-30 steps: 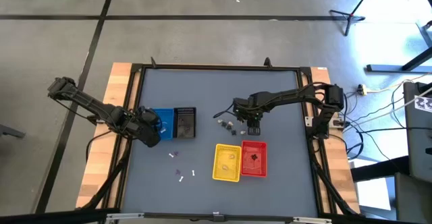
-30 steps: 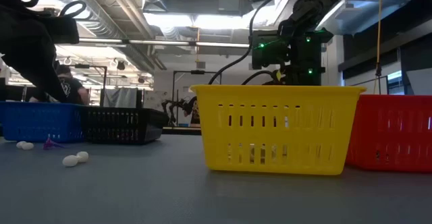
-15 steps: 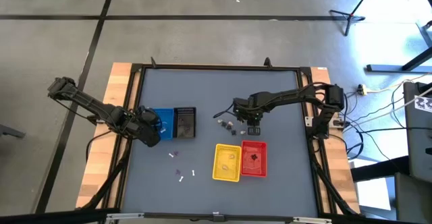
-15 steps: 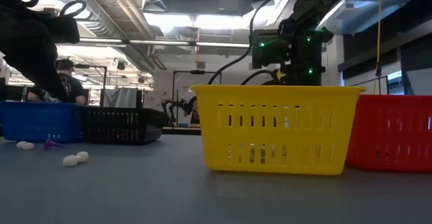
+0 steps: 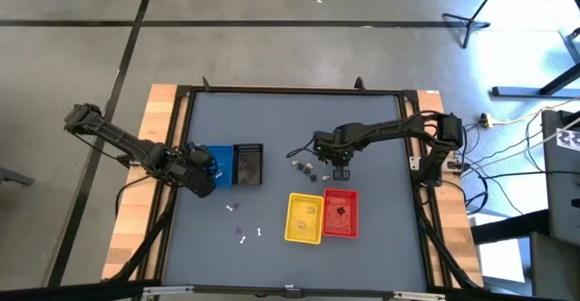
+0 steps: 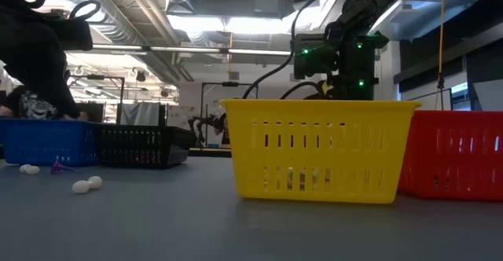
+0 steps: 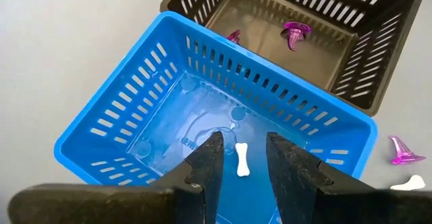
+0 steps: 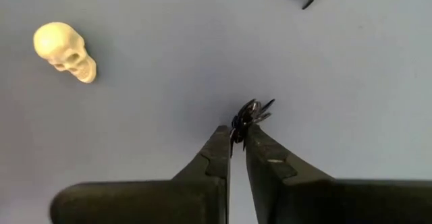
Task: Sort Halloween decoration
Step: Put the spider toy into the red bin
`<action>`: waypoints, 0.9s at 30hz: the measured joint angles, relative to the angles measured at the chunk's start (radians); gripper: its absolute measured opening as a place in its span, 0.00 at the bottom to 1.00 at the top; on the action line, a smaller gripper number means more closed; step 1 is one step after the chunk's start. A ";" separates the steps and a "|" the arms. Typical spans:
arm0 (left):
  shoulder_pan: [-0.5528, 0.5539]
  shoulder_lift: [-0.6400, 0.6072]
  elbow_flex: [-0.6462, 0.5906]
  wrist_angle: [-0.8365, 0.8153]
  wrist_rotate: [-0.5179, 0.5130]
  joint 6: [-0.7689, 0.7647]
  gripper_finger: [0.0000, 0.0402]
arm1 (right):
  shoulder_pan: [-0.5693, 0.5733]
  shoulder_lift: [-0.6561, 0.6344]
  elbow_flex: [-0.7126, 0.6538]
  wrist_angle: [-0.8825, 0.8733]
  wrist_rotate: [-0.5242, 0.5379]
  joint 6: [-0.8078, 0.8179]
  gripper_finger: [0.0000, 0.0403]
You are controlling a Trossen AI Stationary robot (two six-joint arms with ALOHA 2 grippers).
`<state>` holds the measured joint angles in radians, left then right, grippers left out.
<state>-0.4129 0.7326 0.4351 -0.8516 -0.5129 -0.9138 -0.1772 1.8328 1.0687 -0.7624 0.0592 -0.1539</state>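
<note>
Grey tabletop (image 5: 272, 256) fills my right wrist view: right gripper (image 8: 237, 137) has its jaws nearly shut, nipping a black spider (image 8: 250, 113) at its edge, just ahead of the tips. Left gripper (image 7: 239, 158) hangs part open, holding nothing, over the blue basket (image 7: 135, 109), a white bone (image 7: 241, 160) below its gap. I judge the thin bite may let the spider slip on lifting.
</note>
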 joint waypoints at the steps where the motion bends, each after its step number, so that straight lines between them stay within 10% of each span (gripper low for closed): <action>1: 0.000 0.000 0.000 0.000 0.000 0.000 0.26 | 0.000 0.000 0.000 -0.001 -0.001 0.000 0.07; 27: 0.000 0.000 0.000 0.032 0.001 0.000 0.26 | 0.095 -0.061 0.221 -0.157 -0.105 0.018 0.01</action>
<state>-0.4126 0.7326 0.4355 -0.8192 -0.5121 -0.9138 -0.0818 1.7714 1.2899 -0.9190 -0.0457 -0.1358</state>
